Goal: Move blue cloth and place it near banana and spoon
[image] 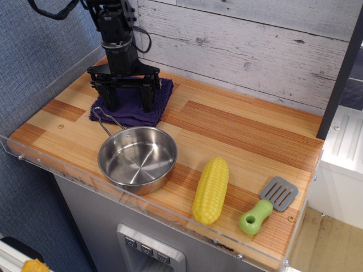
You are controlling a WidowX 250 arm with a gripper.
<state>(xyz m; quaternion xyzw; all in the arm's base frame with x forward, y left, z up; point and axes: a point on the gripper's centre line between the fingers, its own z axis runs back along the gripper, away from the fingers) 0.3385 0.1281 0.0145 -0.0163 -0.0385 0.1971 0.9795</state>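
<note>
Standing over the far left corner of the table (238,133), the black pincer (130,101) points straight down with its two fingers (147,97) spread wide, one at each side of the cloth (131,107). Both fingertips reach down to the cloth's fluffy top, but nothing is clamped between them; whether they press into the pile or only brush it cannot be told from this view. A dark cable loops from the arm above toward the upper left.

The cloth, dark purple-blue and folded roughly square, lies flat near the grey plank wall (244,45), with the pincer's crossbar hiding its middle. Its near edge sits just behind a steel pan (137,158), and the pan's wire handle (105,120) reaches back over the cloth's front left corner.

The pan stands upright near the table's front edge, shiny inside. To its right lies the banana (211,190), a yellow kernelled cob, set lengthways toward the front edge and just beside the pan without touching it. Further right is the spoon (267,205), with a chunky green handle and a grey slotted head, angled with the head toward the back right. Cob and spoon lie near each other, well apart from the cloth. A clear plastic rim (85,180) runs along the table's front and right sides.
</note>
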